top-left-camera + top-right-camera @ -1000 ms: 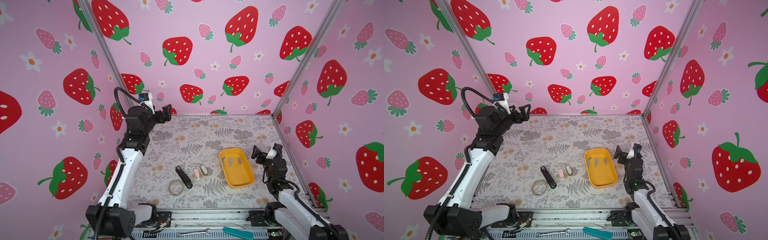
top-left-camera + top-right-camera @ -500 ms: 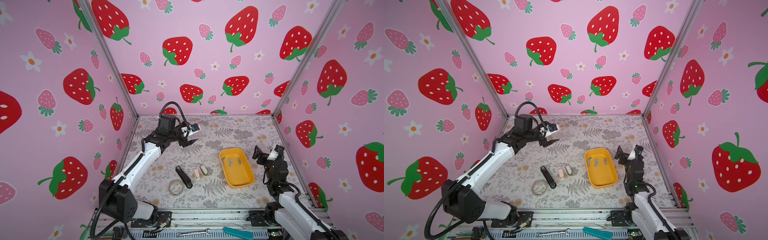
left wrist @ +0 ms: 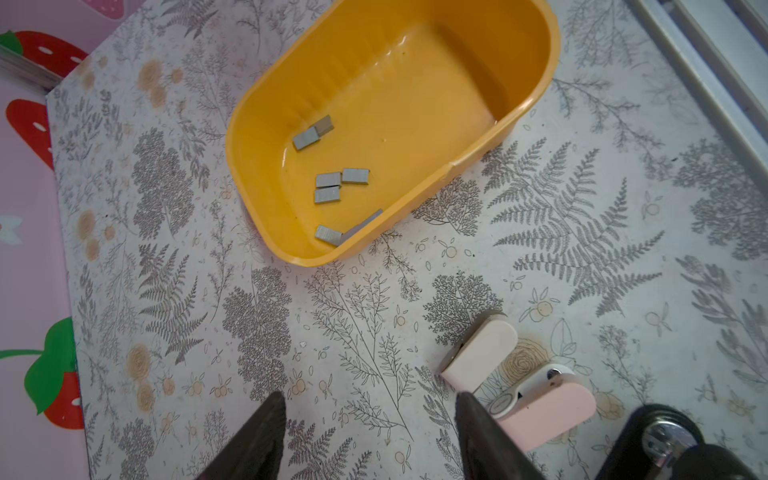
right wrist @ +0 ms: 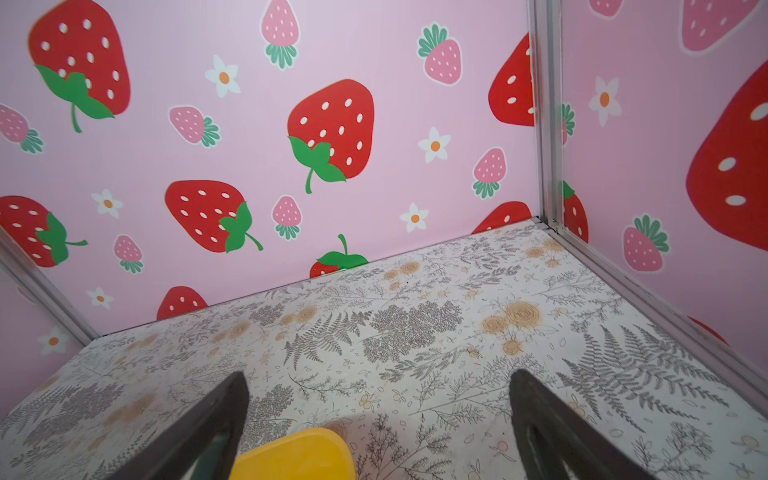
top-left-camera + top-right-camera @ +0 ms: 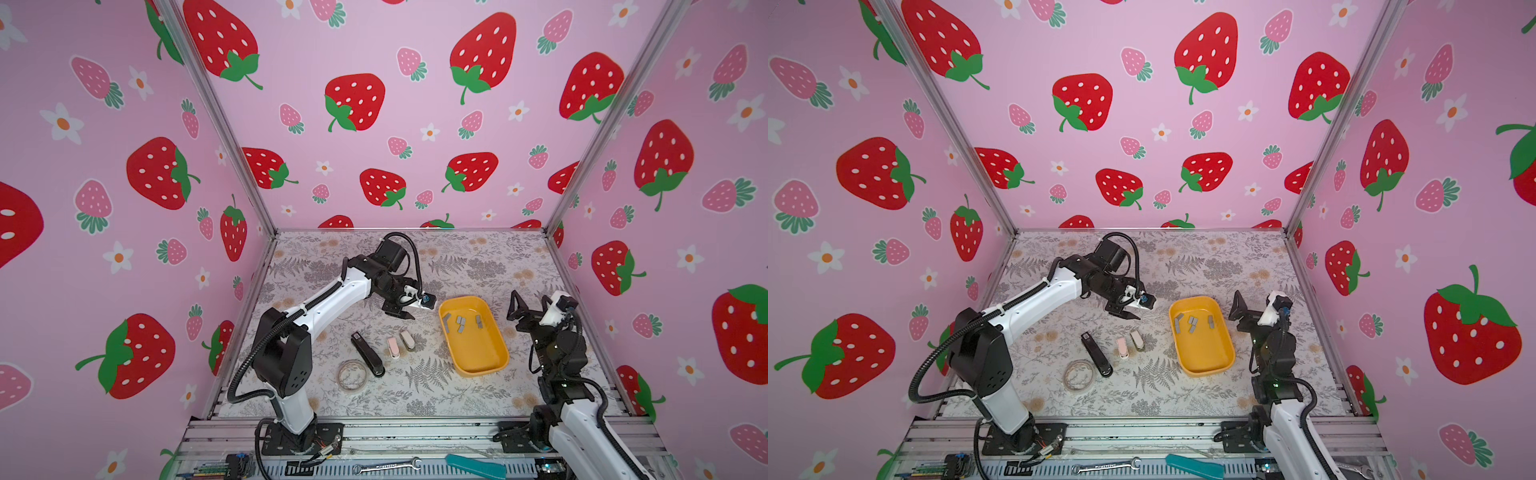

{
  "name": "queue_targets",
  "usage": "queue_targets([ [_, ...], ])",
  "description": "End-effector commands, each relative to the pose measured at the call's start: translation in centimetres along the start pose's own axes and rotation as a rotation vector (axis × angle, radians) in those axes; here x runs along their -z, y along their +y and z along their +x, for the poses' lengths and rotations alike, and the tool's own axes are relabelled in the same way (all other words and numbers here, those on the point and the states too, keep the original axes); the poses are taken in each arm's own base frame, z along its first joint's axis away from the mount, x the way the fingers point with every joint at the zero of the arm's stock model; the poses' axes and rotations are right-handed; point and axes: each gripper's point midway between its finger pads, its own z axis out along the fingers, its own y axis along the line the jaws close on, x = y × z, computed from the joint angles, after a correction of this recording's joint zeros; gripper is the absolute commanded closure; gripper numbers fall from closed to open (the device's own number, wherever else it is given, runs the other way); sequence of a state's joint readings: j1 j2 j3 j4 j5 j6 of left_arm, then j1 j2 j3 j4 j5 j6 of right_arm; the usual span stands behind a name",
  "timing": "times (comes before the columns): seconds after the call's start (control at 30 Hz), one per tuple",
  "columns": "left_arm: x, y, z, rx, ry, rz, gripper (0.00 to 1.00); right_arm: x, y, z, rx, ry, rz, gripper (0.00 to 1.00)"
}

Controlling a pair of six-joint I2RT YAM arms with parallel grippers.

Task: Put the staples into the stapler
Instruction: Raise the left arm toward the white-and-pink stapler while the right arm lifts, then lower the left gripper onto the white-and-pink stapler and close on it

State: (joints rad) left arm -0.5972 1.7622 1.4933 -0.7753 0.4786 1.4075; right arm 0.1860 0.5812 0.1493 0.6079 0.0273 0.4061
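Observation:
Several grey staples [image 5: 460, 324] [image 5: 1192, 324] [image 3: 328, 187] lie loose in the far end of a yellow tray [image 5: 478, 370] [image 5: 1204, 370] [image 3: 257, 208]. A black stapler [image 5: 368, 353] [image 5: 1097, 355] lies flat on the mat, with a small pink stapler [image 5: 392, 347] [image 3: 548, 411] and a small beige one [image 5: 406, 338] [image 3: 482, 353] to its right. My left gripper [image 5: 401, 311] [image 5: 1125, 313] [image 3: 370, 401] hovers open and empty over bare mat, between the tray and the small staplers. My right gripper [image 5: 525, 305] [image 5: 1246, 307] [image 4: 380, 378] stands wide open right of the tray, holding nothing.
A clear tape roll [image 5: 352, 374] lies in front of the black stapler. A wrench [image 5: 386, 467] and a teal tool [image 5: 476, 465] rest on the front rail. Pink walls close the mat on three sides; the tray's corner [image 4: 295, 453] shows in the right wrist view.
The left arm has swung from the back-left corner down to the middle of the mat, beside the tray, and its jaws have narrowed. The right arm has hardly moved.

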Motion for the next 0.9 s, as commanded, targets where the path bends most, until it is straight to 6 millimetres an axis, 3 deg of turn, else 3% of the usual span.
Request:
queue_targets([
  [0.0, -1.1, -2.3, 0.5, -0.103, 0.042, 0.05, 0.32, 0.6, 1.6, -0.3, 0.019, -0.041, -0.101, 0.01],
  [0.17, -3.4, -4.6, 1.6, -0.184, 0.125, 0.092, 0.32, 0.6, 1.6, -0.2, 0.027, -0.041, -0.099, 0.01],
  [0.43, -5.1, -6.8, 1.8, -0.204, 0.184, 0.18, 0.35, 0.8, 2.2, -0.2, 0.013, -0.038, -0.136, 0.01],
  [0.87, -7.4, -7.9, 2.7, -0.251, 0.263, 0.236, 0.44, 0.4, 2.2, 0.3, -0.002, -0.01, -0.134, 0.01],
])
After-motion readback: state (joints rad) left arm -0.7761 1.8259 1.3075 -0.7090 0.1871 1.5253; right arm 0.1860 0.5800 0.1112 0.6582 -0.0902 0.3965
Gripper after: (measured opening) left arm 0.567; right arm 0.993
